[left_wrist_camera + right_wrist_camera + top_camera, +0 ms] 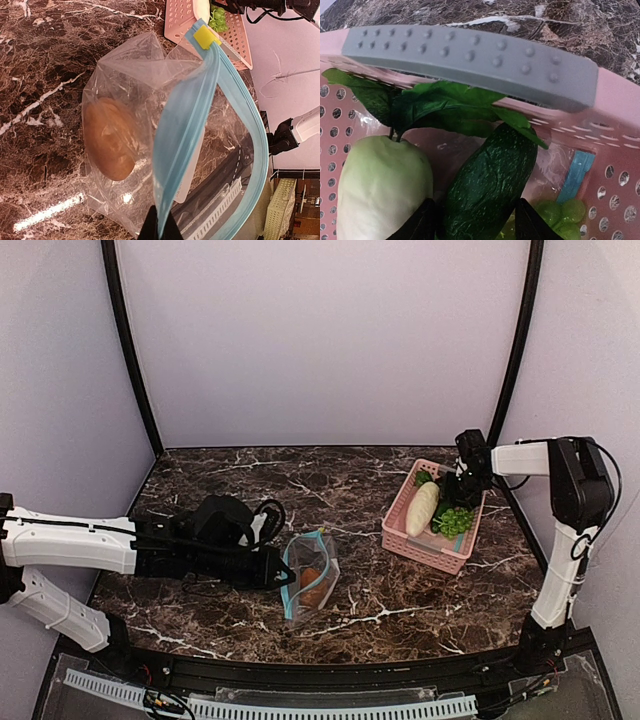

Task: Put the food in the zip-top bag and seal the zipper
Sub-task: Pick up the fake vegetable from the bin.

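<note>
The clear zip-top bag (310, 575) lies on the marble table, its mouth open. The brown-orange lump (107, 137) sits inside it and also shows in the top view (312, 585). My left gripper (160, 227) is shut on the teal zipper (182, 125) strip at the bag's near edge; in the top view my left gripper (285, 577) is at the bag's left side. My right gripper (476, 225) is open down in the pink basket (400, 530), jaws straddling a dark green cucumber-like piece (485, 185) with green leaves (445, 105). In the top view my right gripper (458, 492) is over the basket's far end.
The basket also holds a pale white-green radish (380, 190), green grapes (565, 220) and a teal-edged plastic piece (575, 175). Its grey handle (470, 60) crosses just beyond my right gripper. A yellow slider (206, 37) sits at the zipper's far end.
</note>
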